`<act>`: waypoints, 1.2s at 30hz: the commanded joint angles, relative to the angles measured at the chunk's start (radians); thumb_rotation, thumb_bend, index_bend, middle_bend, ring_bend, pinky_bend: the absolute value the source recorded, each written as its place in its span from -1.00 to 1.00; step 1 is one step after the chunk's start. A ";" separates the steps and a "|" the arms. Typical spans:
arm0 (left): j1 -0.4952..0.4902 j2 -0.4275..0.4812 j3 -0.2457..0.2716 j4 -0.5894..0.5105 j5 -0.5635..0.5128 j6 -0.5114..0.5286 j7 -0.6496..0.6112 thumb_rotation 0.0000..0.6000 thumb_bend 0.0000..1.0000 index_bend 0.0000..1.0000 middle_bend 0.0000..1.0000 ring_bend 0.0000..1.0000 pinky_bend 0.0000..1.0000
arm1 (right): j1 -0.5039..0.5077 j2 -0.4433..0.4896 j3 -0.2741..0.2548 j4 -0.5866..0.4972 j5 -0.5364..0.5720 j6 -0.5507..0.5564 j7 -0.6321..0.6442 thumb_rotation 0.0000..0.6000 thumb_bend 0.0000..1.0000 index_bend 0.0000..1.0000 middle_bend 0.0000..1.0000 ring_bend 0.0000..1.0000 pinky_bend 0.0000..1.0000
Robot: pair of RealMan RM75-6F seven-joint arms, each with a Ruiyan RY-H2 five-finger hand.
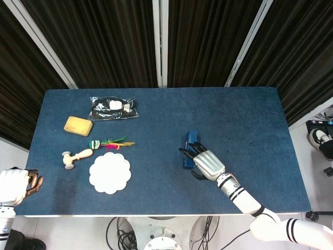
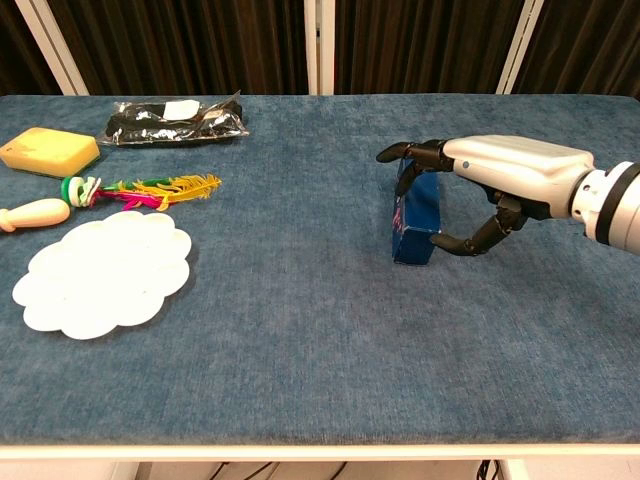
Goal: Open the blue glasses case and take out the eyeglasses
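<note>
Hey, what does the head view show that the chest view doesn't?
Only the head view shows the left hand at the table's near-left corner, off the cloth, and the mallet's head. Only the chest view shows the right hand's thumb curled beside the blue glasses case, fingers arched over its top. Both show the right hand at the closed case, plus the white doily.
</note>
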State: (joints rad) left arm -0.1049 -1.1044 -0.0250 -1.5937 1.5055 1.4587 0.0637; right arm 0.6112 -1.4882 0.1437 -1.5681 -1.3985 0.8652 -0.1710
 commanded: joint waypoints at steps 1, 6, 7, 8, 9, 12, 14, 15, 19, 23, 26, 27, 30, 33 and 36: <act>0.000 0.000 0.000 0.000 0.000 0.000 0.000 1.00 -0.23 0.68 0.98 0.68 0.31 | 0.008 -0.014 -0.009 0.024 0.020 -0.007 -0.004 1.00 -0.31 -1.00 -0.55 -1.00 -1.00; 0.000 0.001 0.001 0.000 0.002 0.000 -0.002 1.00 -0.23 0.68 0.98 0.68 0.31 | -0.017 0.002 -0.038 0.024 0.013 0.034 0.002 1.00 -0.32 -1.00 -0.53 -1.00 -1.00; -0.001 0.001 0.001 0.001 0.002 0.000 -0.002 1.00 -0.23 0.68 0.98 0.68 0.31 | -0.029 0.013 -0.049 0.019 0.009 0.048 0.005 1.00 -0.32 -1.00 -0.53 -1.00 -1.00; -0.001 0.001 0.001 0.001 0.002 -0.001 -0.003 1.00 -0.23 0.68 0.98 0.68 0.31 | -0.038 0.021 -0.058 0.016 0.006 0.058 0.007 1.00 -0.32 -1.00 -0.53 -1.00 -1.00; -0.001 0.002 0.001 0.001 0.002 -0.001 -0.003 1.00 -0.23 0.68 0.98 0.68 0.31 | -0.046 0.030 -0.066 0.014 0.005 0.067 0.008 1.00 -0.32 -1.00 -0.53 -1.00 -1.00; -0.001 0.002 0.002 0.000 0.003 -0.001 -0.003 1.00 -0.23 0.68 0.98 0.68 0.31 | -0.070 0.056 -0.092 0.012 0.011 0.082 0.005 1.00 -0.35 -1.00 -0.53 -1.00 -1.00; 0.000 0.002 0.002 0.000 0.004 0.001 -0.002 1.00 -0.23 0.68 0.98 0.68 0.31 | -0.083 0.070 -0.100 0.010 0.017 0.093 0.011 1.00 -0.36 -1.00 -0.53 -1.00 -1.00; 0.000 0.002 0.002 0.000 0.004 0.001 -0.001 1.00 -0.22 0.68 0.98 0.68 0.31 | -0.087 0.074 -0.100 0.012 0.018 0.100 0.017 1.00 -0.37 -1.00 -0.53 -1.00 -1.00; 0.000 0.001 0.002 -0.001 0.003 0.002 0.001 1.00 -0.23 0.68 0.98 0.68 0.31 | -0.100 0.081 -0.091 0.041 0.018 0.130 0.044 1.00 -0.54 -1.00 -0.56 -1.00 -1.00; 0.000 0.001 0.002 -0.002 0.002 0.000 0.002 1.00 -0.23 0.68 0.98 0.68 0.31 | -0.096 0.068 -0.078 0.088 0.034 0.132 0.048 1.00 -0.68 -1.00 -0.60 -1.00 -1.00; 0.000 0.002 0.001 -0.003 0.002 0.001 0.002 1.00 -0.23 0.68 0.98 0.68 0.31 | -0.091 0.049 -0.063 0.121 0.056 0.123 0.064 1.00 -0.73 -1.00 -0.62 -1.00 -1.00; 0.000 0.002 0.002 -0.003 0.002 0.001 0.001 1.00 -0.23 0.68 0.98 0.68 0.31 | -0.088 0.043 -0.059 0.132 0.064 0.118 0.068 1.00 -0.73 -1.00 -0.62 -1.00 -1.00; -0.001 0.002 0.002 -0.002 0.001 -0.001 0.000 1.00 -0.23 0.68 0.98 0.68 0.31 | -0.070 0.028 -0.042 0.163 0.099 0.084 0.071 1.00 -0.71 -1.00 -0.63 -1.00 -1.00; 0.000 0.002 0.002 -0.002 0.002 0.000 0.000 1.00 -0.23 0.68 0.98 0.68 0.31 | -0.043 0.022 -0.026 0.177 0.142 0.030 0.061 1.00 -0.59 -1.00 -0.63 -1.00 -1.00; 0.000 0.002 0.002 -0.002 0.002 0.000 -0.001 1.00 -0.23 0.68 0.98 0.68 0.31 | -0.009 0.010 -0.010 0.194 0.183 -0.028 0.047 1.00 -0.38 -1.00 -0.63 -1.00 -1.00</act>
State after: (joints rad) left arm -0.1049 -1.1021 -0.0231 -1.5953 1.5076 1.4590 0.0623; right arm 0.5774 -1.4681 0.1197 -1.3883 -1.2429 0.8706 -0.1140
